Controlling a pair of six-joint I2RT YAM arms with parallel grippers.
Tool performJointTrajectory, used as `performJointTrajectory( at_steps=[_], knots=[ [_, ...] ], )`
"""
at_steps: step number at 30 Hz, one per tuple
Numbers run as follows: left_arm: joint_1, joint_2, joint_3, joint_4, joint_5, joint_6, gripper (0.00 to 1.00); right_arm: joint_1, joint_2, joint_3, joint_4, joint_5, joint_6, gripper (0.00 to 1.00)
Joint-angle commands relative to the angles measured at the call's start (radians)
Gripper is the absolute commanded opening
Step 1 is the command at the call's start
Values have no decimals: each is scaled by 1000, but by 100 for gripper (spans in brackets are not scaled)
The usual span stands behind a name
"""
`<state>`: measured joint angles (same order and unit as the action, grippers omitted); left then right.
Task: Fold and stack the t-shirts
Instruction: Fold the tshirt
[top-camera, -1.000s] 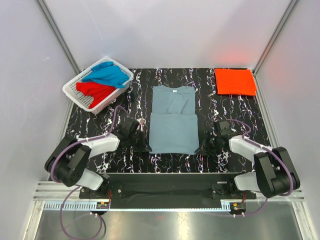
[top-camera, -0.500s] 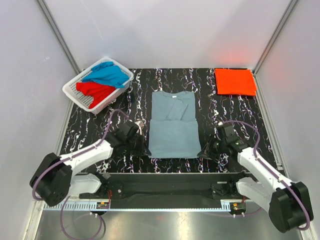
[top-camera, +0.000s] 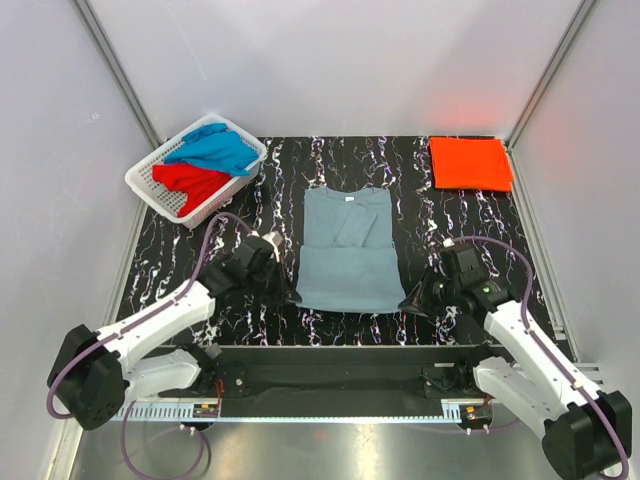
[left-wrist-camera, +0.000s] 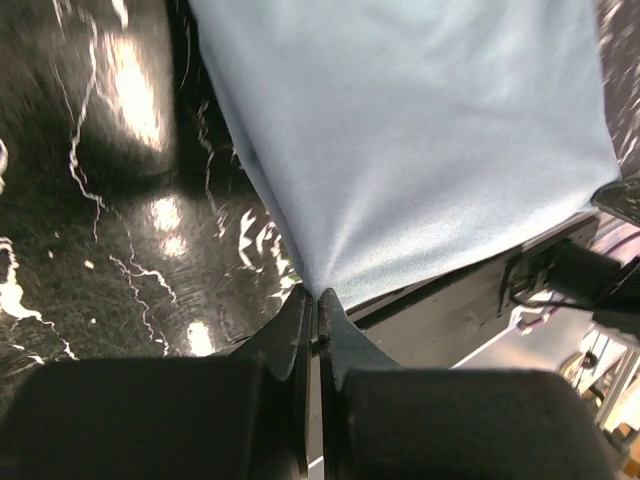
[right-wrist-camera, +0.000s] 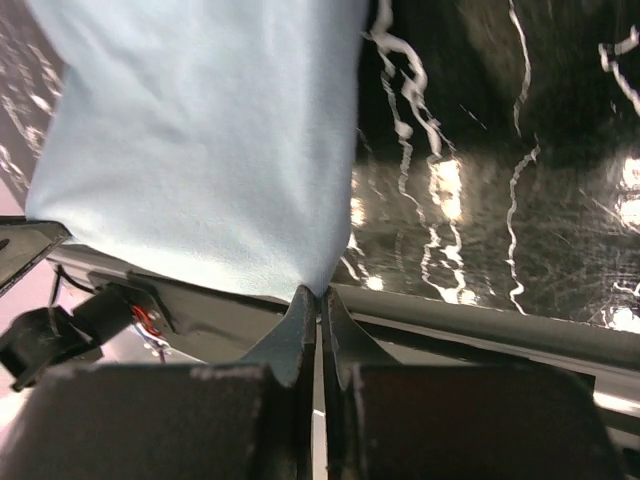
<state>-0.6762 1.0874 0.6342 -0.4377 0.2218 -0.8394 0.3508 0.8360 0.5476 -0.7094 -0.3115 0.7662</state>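
Note:
A dull grey-blue t-shirt (top-camera: 345, 250) lies lengthwise on the black marbled table (top-camera: 460, 230), sleeves folded in. My left gripper (top-camera: 290, 297) is shut on its near left hem corner (left-wrist-camera: 318, 285). My right gripper (top-camera: 407, 302) is shut on the near right hem corner (right-wrist-camera: 318, 285). Both corners hang lifted off the table, the cloth stretched between them. An orange-red t-shirt (top-camera: 470, 163) lies folded at the far right corner. A bright blue t-shirt (top-camera: 215, 150) and a red t-shirt (top-camera: 190, 182) are bunched in the basket.
The white slotted basket (top-camera: 150, 190) stands at the far left corner of the table. Grey walls close in on both sides and behind. The table's near edge (right-wrist-camera: 480, 325) runs just under both grippers.
Both grippers have risen with the hem corners. The shirt's near end has drawn up, so the shirt looks shorter.

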Motion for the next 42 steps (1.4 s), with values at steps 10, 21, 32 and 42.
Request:
performJointTrajectory(
  at_steps=[10, 21, 32, 42],
  knots=[
    [156, 169, 332, -33, -38, 100, 0, -1, 287, 432, -38, 199, -140, 0],
    [320, 543, 722, 102, 155, 204, 0, -127, 693, 843, 28, 114, -307, 0],
    [411, 971, 1079, 430, 297, 177, 7, -191, 1112, 1195, 106, 12, -332, 1],
    [440, 1434, 1515, 632, 390, 66, 32, -260, 1480, 1520, 117, -21, -291, 8]
  ],
)
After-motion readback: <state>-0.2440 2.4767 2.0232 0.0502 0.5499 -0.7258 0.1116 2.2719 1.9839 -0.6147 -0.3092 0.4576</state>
